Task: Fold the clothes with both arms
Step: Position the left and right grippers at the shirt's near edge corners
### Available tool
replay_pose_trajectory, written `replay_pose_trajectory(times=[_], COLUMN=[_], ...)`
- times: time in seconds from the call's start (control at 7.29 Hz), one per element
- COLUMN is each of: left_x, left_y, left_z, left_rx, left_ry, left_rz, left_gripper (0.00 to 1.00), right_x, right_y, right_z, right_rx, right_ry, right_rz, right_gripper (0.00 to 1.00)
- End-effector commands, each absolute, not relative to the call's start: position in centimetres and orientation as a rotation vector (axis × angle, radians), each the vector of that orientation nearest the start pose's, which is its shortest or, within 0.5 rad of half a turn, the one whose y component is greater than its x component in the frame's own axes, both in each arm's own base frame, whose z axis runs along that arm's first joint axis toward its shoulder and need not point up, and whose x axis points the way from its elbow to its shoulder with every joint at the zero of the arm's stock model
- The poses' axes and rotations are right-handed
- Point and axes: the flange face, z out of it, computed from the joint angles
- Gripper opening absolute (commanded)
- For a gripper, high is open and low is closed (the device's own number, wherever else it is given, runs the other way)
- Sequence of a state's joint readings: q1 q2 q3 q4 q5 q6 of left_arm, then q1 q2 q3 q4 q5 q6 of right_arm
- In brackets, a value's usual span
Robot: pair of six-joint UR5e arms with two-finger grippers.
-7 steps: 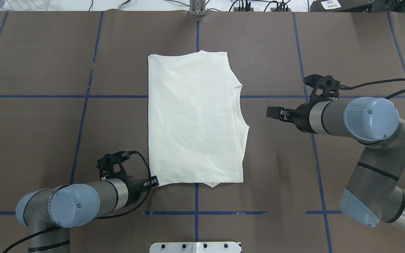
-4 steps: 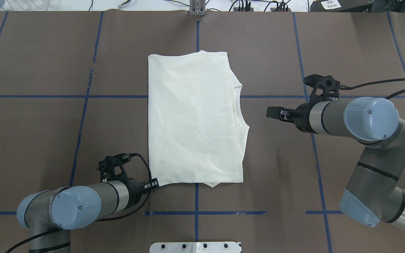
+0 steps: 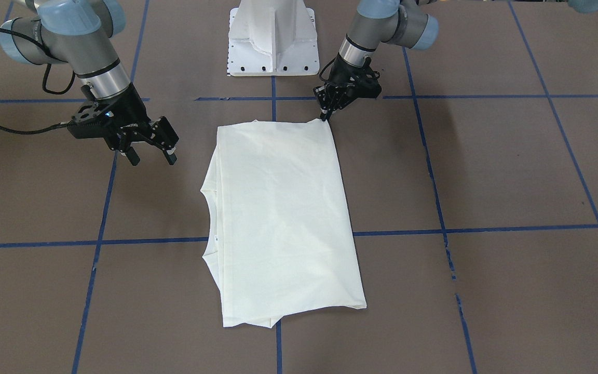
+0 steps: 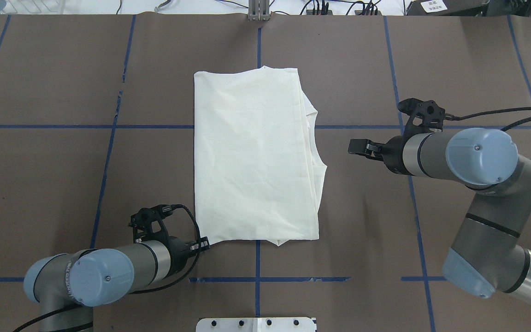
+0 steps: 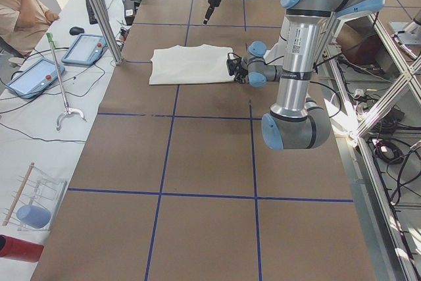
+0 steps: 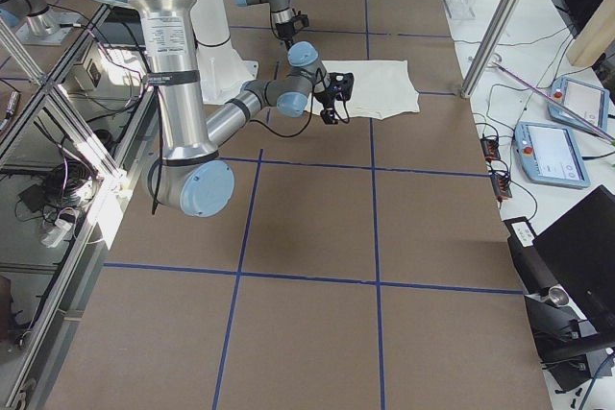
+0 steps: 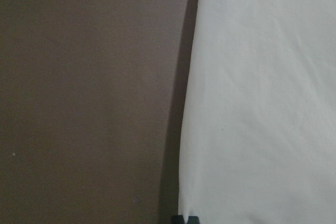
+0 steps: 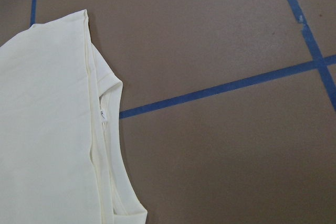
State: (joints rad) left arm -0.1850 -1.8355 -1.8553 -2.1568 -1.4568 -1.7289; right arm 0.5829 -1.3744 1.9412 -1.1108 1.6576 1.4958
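The cream shirt (image 4: 251,161) lies folded into a long rectangle, plain side up, at the table's centre (image 3: 278,208). Its collar and layered edges face my right arm. My left gripper (image 4: 204,241) sits at the shirt's near-left corner (image 3: 325,117), fingers together and pinching the cloth edge. The left wrist view shows the shirt edge (image 7: 262,103) running up from the fingertips (image 7: 185,219). My right gripper (image 4: 353,147) hangs open above bare table (image 3: 152,157), apart from the collar side. The right wrist view shows the collar (image 8: 102,114) and holds no cloth.
The white pedestal base (image 3: 273,36) stands at the table's near edge. Blue tape lines (image 4: 256,279) grid the brown tabletop. A side bench with tablets (image 5: 85,47) and a seated person (image 5: 20,11) lies beyond the far edge.
My left arm has shifted slightly toward the base and to the right, with its gripper staying at the shirt corner. The right arm has barely moved. The shirt lies as before.
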Motion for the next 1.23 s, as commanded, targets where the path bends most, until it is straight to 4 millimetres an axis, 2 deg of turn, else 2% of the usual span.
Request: replay_pose_trajectory(times=[0.0,0.14,0.27,0.41,0.55,0.69,1.1], left_x=[54.3,54.4,54.3,54.3,54.3,54.1,53.7], left_y=[-24.9,-25.0,-25.0,-25.0,-25.0,-25.1,-25.7], left_z=[30.7,29.8,29.1,29.1,29.1,28.8,28.3], left_rx=[0.125,0.127,0.128,0.127,0.128,0.127,0.14], left_ry=[1.162,1.178,1.192,1.19,1.19,1.198,1.206], left_rz=[-0.372,-0.375,-0.376,-0.376,-0.376,-0.377,-0.379], left_gripper=[0.0,0.0,0.0,0.0,0.0,0.0,0.0], right_x=[-44.1,-47.4,-49.5,-51.3,-52.6,-53.3,-53.9], right_y=[-39.4,-37.3,-35.3,-33.4,-32.9,-32.3,-31.1], right_z=[28.4,26.5,26.7,27.9,28.7,29.6,29.8], right_rx=[0.189,0.162,0.163,0.144,0.136,0.134,0.131], right_ry=[-0.941,-0.889,-0.868,-0.848,-0.83,-0.811,-0.809], right_rz=[0.593,0.653,0.665,0.685,0.692,0.681,0.66], right_gripper=[0.95,0.91,0.84,0.71,0.65,0.65,0.65])
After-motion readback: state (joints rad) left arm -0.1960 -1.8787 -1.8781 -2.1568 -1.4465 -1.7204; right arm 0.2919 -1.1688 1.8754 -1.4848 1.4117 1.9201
